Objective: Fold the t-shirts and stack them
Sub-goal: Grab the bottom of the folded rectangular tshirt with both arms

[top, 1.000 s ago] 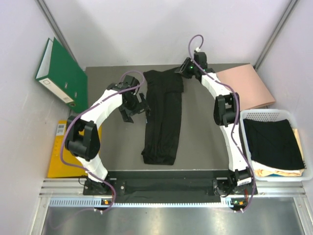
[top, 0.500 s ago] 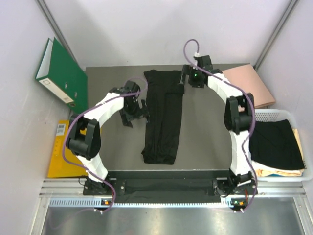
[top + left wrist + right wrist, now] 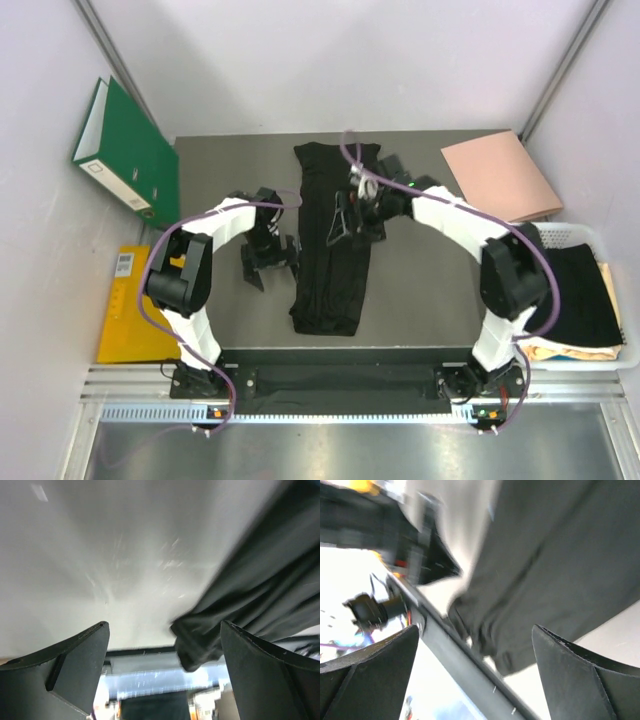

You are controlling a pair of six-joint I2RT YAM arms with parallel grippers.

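A black t-shirt, folded into a long narrow strip, lies lengthwise on the grey table. My left gripper is open and empty just left of the strip's middle; the left wrist view shows the shirt's near-end corner between its fingers. My right gripper is open and empty above the strip's upper half; the right wrist view shows the dark cloth below its fingers.
A white basket at the right edge holds a folded black shirt over a tan one. A pink folder lies at the back right. A green binder leans at the back left, and a yellow pad lies at the left.
My right arm has swung from the shirt's far right corner in over its upper half. My left gripper has moved nearer along the shirt's left edge.
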